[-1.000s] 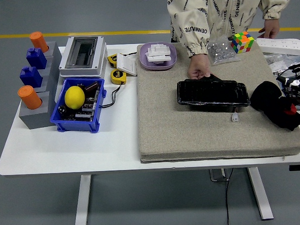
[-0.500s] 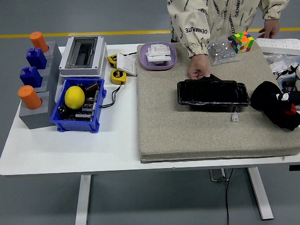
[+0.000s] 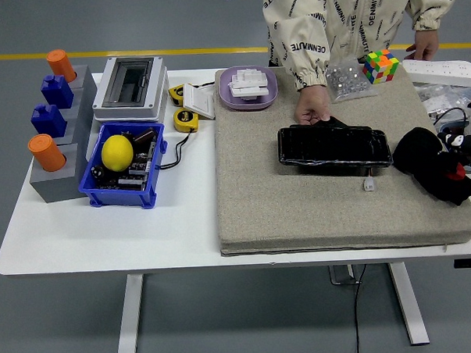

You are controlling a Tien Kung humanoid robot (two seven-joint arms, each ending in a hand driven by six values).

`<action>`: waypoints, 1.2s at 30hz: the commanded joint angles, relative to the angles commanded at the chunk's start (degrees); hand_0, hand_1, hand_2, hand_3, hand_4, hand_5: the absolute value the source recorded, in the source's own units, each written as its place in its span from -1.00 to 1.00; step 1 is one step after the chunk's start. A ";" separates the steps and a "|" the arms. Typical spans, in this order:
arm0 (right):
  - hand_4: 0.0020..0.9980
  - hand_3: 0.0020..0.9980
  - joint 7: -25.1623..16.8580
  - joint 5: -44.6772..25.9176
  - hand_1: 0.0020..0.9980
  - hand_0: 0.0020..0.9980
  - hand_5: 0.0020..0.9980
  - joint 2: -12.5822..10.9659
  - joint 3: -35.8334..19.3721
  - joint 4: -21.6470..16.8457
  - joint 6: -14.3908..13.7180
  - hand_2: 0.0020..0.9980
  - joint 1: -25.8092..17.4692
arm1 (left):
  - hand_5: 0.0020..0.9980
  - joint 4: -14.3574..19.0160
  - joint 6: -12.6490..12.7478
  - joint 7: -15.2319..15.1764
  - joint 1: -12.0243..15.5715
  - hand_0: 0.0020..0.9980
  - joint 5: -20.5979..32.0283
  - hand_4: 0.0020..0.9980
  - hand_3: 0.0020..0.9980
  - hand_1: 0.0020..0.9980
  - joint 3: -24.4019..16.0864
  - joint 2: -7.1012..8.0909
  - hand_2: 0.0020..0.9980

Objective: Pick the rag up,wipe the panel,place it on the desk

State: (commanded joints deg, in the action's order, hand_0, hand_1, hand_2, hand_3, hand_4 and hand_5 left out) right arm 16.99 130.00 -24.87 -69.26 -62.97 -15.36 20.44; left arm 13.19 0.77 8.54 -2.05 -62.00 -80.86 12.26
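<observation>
From my seat, I judge the task barely started: the crumpled black cloth rag [image 3: 432,162] lies on the right part of the grey felt mat [image 3: 299,205], just beside the glossy black rectangular panel [image 3: 333,146] and not lifted. Nothing shows the panel wiped, so I reckon the pick-up, the wipe and the set-down on the white worktop [image 3: 105,229] are all left to do.

My right robot hand [image 3: 462,143] sits at the picture's right edge, just over the rag's far side. It is small and partly cut off there, but it is partly open and not holding the cloth. My left arm is not in the picture.

A person stands at the far side with one hand [image 3: 313,109] resting on the panel's back edge, seemingly steadying it.

Containers: the blue plastic bin [image 3: 122,167] on the left holds a yellow lemon-like ball [image 3: 117,152] and some dark small parts with wiring. The lilac shallow tray [image 3: 249,88] on the mat's back left corner holds white flat pieces. A clear plastic bag [image 3: 345,79] near the multicoloured puzzle cube [image 3: 381,65] has small pale bits inside, too small to name. The white-and-grey electrical box [image 3: 130,87] has its clear lid down.
</observation>
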 joint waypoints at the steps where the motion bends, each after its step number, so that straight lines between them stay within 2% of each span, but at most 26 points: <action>1: 1.00 0.45 1.32 0.00 0.24 0.23 0.37 0.45 -0.21 -0.22 0.02 0.40 -0.14 | -0.10 0.01 0.01 -0.01 -0.02 0.21 -0.02 0.26 0.12 0.27 -0.01 0.00 0.28; 6: 1.00 0.43 7.41 -1.28 0.24 0.23 0.37 3.51 -1.32 -0.75 -1.52 0.40 -0.74 | -0.10 0.03 0.00 -0.01 0.00 0.21 -0.01 0.26 0.13 0.27 0.04 -0.05 0.28; 13: 1.00 0.43 10.55 -2.01 0.24 0.24 0.37 7.13 -1.90 0.18 -3.96 0.40 -0.53 | -0.10 0.01 0.02 -0.02 0.10 0.21 -0.10 0.26 0.13 0.27 0.03 0.03 0.28; 21: 1.00 0.44 9.43 -2.90 0.24 0.29 0.36 9.89 -0.69 2.05 -5.35 0.41 -0.19 | -0.10 0.02 -0.02 0.00 0.05 0.21 0.10 0.26 0.13 0.27 0.30 -0.01 0.27; 30: 1.00 0.44 5.46 -4.95 0.25 0.32 0.35 9.58 2.53 1.83 -7.43 0.41 0.23 | -0.10 -0.04 0.01 0.01 0.09 0.21 0.25 0.26 0.13 0.27 0.38 -0.24 0.27; 36: 1.00 0.44 3.18 -6.01 0.25 0.34 0.37 9.54 3.77 3.25 -8.70 0.41 1.15 | -0.10 0.01 -0.02 -0.01 -0.10 0.21 0.36 0.26 0.12 0.27 0.49 -0.35 0.28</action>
State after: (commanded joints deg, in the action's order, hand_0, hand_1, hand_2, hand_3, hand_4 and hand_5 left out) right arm 20.16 123.99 -15.33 -65.48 -59.72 -24.06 21.59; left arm 13.20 0.75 8.54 -2.15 -61.64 -80.37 11.91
